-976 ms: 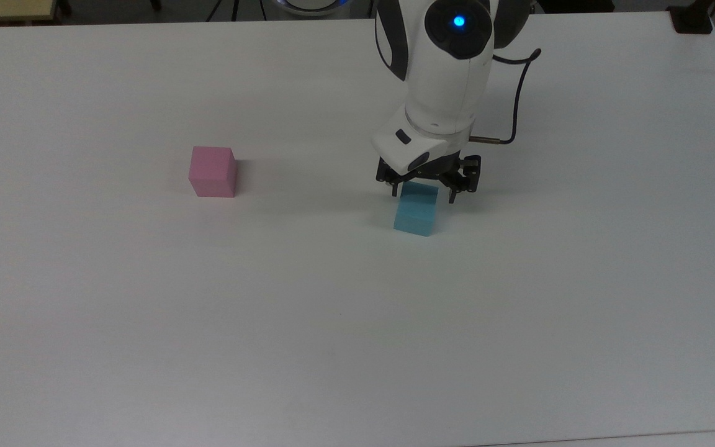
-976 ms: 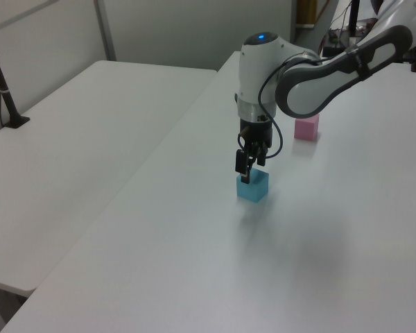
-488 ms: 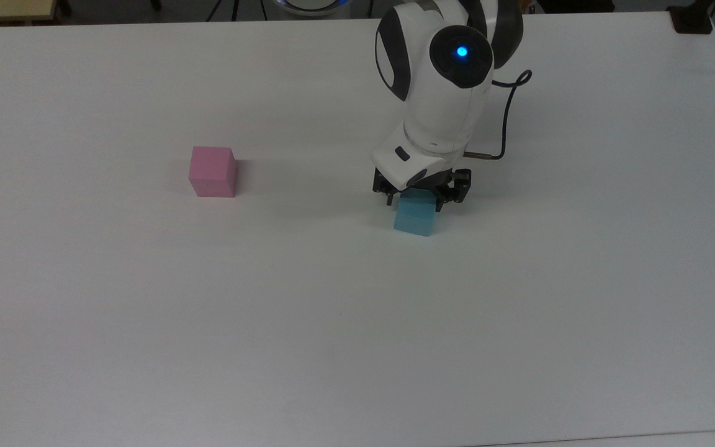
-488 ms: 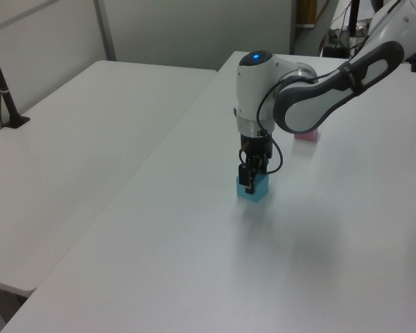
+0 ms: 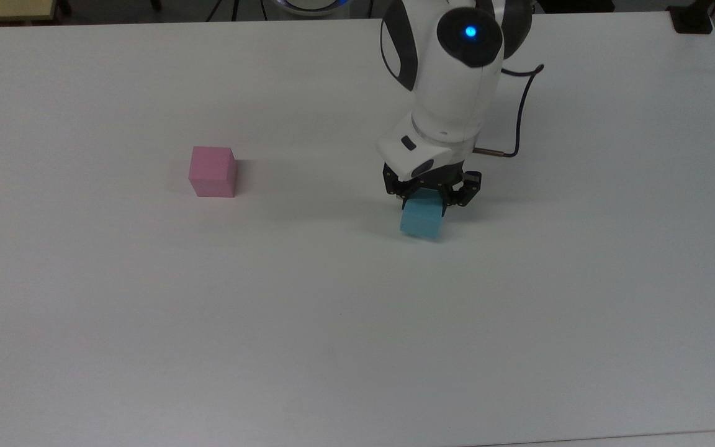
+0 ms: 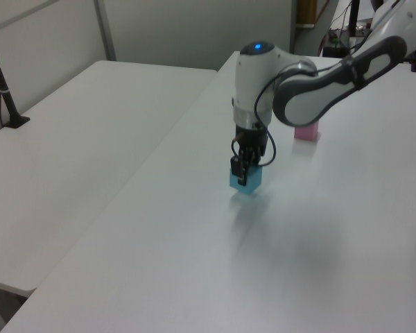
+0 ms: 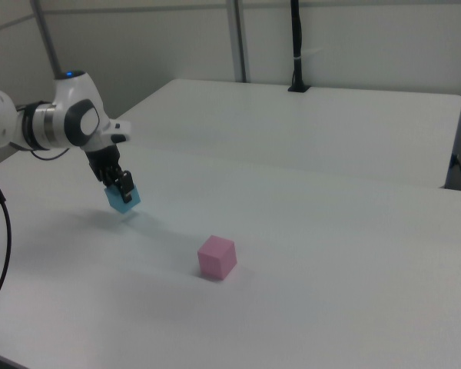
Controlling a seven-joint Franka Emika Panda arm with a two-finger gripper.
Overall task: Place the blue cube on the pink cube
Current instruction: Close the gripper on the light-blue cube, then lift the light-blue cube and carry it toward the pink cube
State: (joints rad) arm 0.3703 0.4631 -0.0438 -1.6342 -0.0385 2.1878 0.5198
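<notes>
So here's what you've got. The gripper [image 5: 430, 200] is clamped on the blue cube [image 5: 421, 220], one finger on each side, and the cube hangs slightly tilted just off the white table [image 5: 332, 323]. You can see a faint shadow under it in the right view, with the cube [image 7: 122, 198] clear of the surface.

Stuff you can't really make out: in the top view the wrist body covers the upper part of the cube, so you only get its lower front faces. In the left view the near finger [image 6: 241, 168] sits right in front of the cube [image 6: 247, 181] and hides a strip of it, and the arm's forearm cuts off the top of the pink cube [image 6: 306, 130]. The fingertips themselves are dark and blend together, so exact contact spots are hard to read.

The blue cube is a plain matte cyan block, no markings. The pink cube [image 5: 212, 172] is about the same size, pastel, sitting flat on the table well apart from the gripper, toward the top view's left. In the right view it [image 7: 217, 257] sits to the right view's lower right of the held cube.
</notes>
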